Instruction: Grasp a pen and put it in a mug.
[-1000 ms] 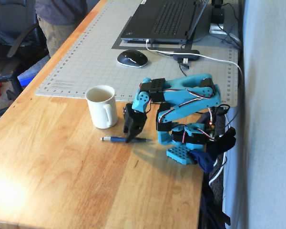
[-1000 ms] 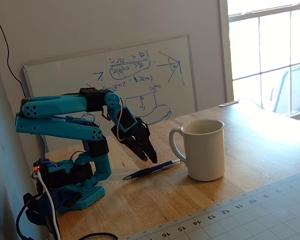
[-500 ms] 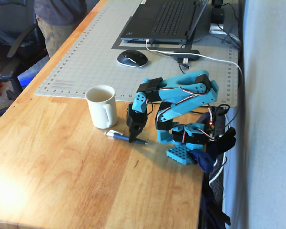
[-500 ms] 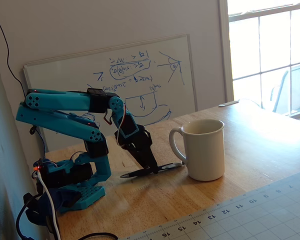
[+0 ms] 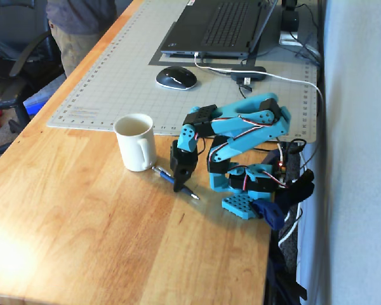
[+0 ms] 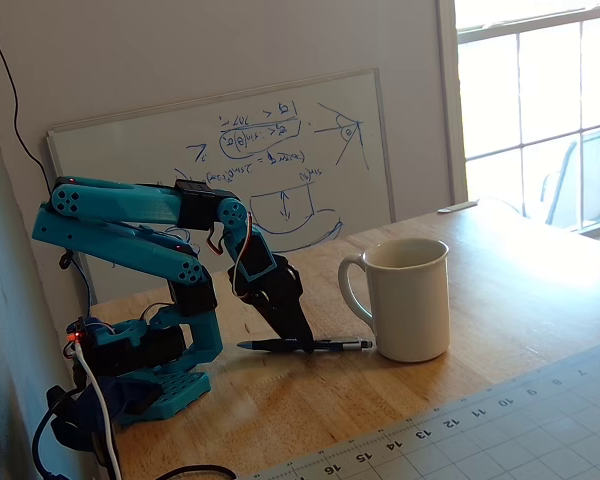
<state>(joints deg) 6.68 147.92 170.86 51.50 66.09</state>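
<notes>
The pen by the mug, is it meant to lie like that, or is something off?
Nothing is broken or spilled. The pen lies flat on the table, one end at the upright mug, with the gripper pressing down on its middle.

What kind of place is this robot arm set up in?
Probably a home office or hobby workbench: a wooden desk with a gridded cutting mat, a laptop and mouse, plus a whiteboard with sketches leaning on the wall by a sunny window.
</notes>
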